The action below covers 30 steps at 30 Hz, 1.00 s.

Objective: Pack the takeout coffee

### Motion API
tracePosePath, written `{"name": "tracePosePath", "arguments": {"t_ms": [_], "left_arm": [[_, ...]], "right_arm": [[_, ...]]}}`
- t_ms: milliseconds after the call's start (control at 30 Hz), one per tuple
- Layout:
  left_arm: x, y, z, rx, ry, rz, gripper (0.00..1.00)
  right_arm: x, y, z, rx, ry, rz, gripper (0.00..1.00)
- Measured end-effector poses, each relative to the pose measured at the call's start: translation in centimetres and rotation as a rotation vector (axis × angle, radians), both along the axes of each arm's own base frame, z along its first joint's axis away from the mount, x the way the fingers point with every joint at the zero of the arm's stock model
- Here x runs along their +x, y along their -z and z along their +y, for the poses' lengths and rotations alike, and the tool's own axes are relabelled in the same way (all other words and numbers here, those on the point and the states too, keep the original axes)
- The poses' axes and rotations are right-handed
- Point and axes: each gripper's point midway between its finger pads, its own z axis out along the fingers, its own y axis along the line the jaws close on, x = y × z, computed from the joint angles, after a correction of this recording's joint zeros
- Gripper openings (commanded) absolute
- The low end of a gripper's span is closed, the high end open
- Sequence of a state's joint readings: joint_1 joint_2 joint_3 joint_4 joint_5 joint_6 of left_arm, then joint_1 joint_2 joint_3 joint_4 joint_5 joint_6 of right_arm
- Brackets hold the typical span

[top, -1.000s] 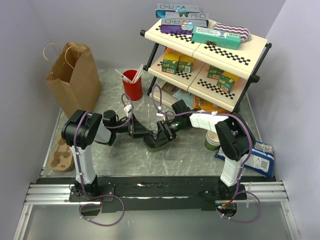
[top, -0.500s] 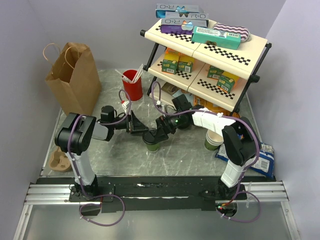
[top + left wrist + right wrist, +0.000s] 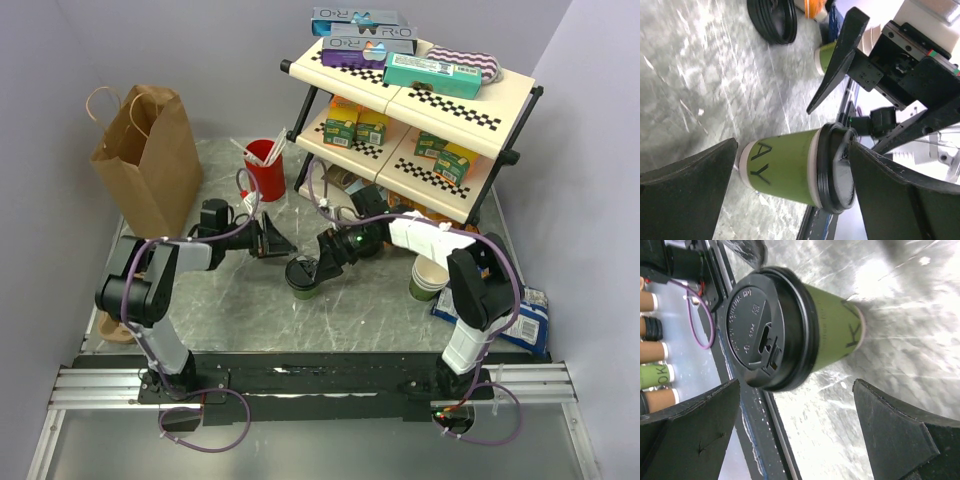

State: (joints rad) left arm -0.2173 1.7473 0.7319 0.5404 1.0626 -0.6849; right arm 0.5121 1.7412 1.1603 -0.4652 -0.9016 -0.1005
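- The takeout coffee (image 3: pixel 301 276), a small dark green paper cup with a round black plastic lid (image 3: pixel 756 335), stands upright on the grey marbled metal table (image 3: pixel 220 310), near the middle.
- The cup wall carries dark handwritten letters.
- Left gripper (image 3: pixel 280 244): released, jaws spread wide. It sits just left of the cup and holds nothing.
- Right gripper (image 3: pixel 322 268): released, jaws spread wide. It sits just right of the cup and holds nothing.
- In each wrist view the cup shows in the gap between that gripper's black fingers (image 3: pixel 690 440).
- The brown paper bag with twisted handles (image 3: pixel 145 160) stands upright at the far left, well apart from the cup.
- The red cup holding sticks (image 3: pixel 265 172) stands behind the left gripper.
- A lidless stack of green cups (image 3: pixel 428 280) stands to the right, beside the three-tier checker-edged shelf (image 3: pixel 420 95).
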Motion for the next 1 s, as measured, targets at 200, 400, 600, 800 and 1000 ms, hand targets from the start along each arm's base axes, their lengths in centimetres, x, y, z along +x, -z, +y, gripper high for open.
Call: {"name": "tracePosePath", "arguments": {"t_ms": [200,400,600,800,1000], "left_arm": [[2.5,-4.3,1.1,0.09,-0.1,-0.098,0.99],[2.4,-7.1,4.0,0.207,-0.229,-0.159,1.0],[-1.0,-2.6,5.1,0.3,-0.21,-0.009,0.99],[-3.4,0.3,5.5,0.332,-0.179,0.085,0.99],[-3.6,0.6,5.1,0.314,-0.152,0.09,0.99]], "right_arm": [[3.5,-2.5,-1.9,0.035,0.086,-0.013,1.0],[6.1,-4.6,-3.0,0.034,0.149,-0.057,0.97],[8.8,-5.1,-2.7,-0.005,0.195,-0.1,0.94],[9.3,-2.6,-2.7,-0.07,0.208,-0.064,0.94],[8.0,-1.7,-2.1,-0.075,0.18,-0.032,0.94]]}}
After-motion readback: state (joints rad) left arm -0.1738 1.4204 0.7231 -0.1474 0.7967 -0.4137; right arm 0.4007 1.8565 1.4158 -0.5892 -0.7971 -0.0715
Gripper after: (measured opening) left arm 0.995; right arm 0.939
